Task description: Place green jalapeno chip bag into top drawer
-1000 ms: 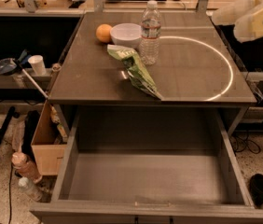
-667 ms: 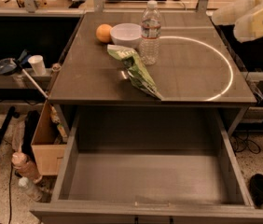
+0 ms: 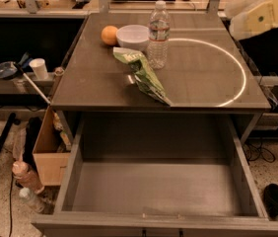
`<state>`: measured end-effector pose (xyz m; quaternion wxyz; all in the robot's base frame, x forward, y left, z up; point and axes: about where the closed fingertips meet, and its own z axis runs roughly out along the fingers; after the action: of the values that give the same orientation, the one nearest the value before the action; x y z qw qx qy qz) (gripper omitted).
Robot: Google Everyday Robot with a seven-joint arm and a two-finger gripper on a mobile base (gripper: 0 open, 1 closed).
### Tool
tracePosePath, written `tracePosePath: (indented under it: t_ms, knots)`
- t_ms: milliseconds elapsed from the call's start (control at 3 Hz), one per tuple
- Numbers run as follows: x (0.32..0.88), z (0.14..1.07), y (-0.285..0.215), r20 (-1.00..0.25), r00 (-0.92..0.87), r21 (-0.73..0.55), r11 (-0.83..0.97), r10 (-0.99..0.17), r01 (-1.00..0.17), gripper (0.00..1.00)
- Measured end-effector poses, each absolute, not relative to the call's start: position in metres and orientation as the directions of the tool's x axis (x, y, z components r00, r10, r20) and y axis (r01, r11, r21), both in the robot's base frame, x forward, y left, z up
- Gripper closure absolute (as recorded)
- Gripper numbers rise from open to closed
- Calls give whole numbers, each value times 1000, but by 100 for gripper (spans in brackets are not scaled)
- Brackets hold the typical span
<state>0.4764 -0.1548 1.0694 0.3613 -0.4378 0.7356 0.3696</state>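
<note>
Green jalapeno chip bag (image 3: pixel 144 75) lies well to the left of my gripper (image 3: pixel 262 15), which hangs beside the worktop's (image 3: pixel 203 90) far right corner; whether it is parted or closed I cannot tell. The bag's long axis runs diagonally, far-left to near-right, ending near the front edge, just above the pulled-out top drawer (image 3: pixel 154 186).
</note>
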Motion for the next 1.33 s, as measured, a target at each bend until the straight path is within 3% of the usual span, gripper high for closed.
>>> tracePosePath:
  t_ms: [667, 1000, 1333]
  knots:
    - [508, 1051, -144, -819, -360, 176, 402, -446, -899, 0]
    - [537, 1026, -111, -802, -379, 226, 354, -462, -908, 0]
    - [538, 1025, -111, -802, -382, 225, 360, -460, -905, 0]
